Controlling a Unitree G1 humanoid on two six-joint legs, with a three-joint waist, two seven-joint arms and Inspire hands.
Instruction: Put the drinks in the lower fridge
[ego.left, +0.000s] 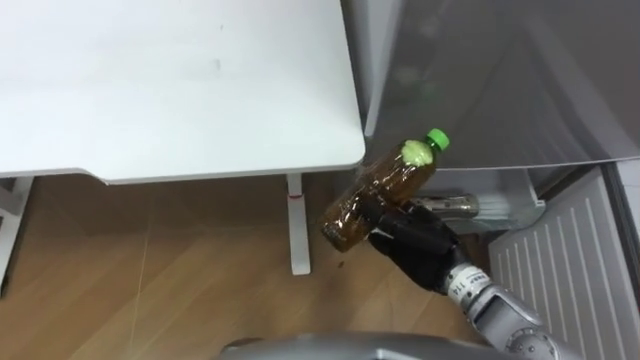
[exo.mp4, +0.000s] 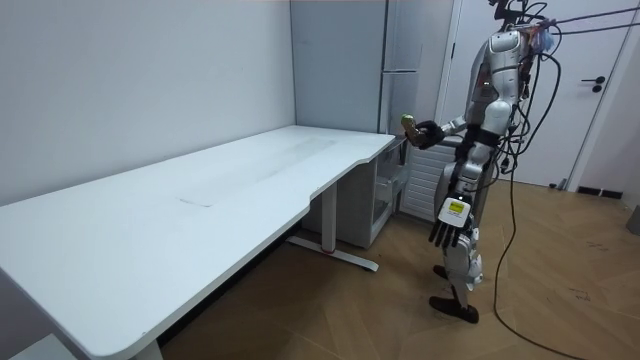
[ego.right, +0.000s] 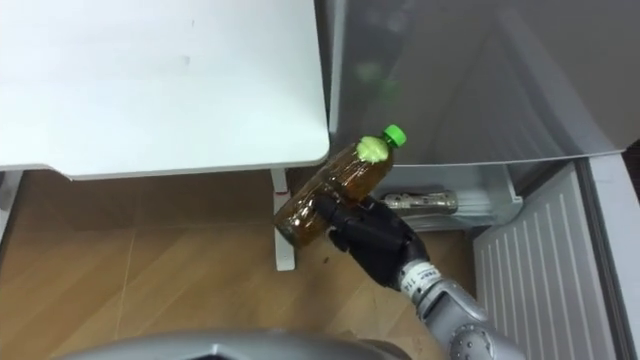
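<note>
Though two bottles show, the right hand (ego.left: 418, 243) curls fast round one green-capped bottle (ego.left: 385, 188); a second bottle (ego.left: 462, 205) lies just beyond it.

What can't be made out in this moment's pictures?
Lower fridge compartment, left eye view: mostly hidden under the grey fridge front; the item lying inside is blurred.
Brown plastic bottle with green cap: its middle is covered by the black right hand.
Room view: bottle too small for detail.
</note>
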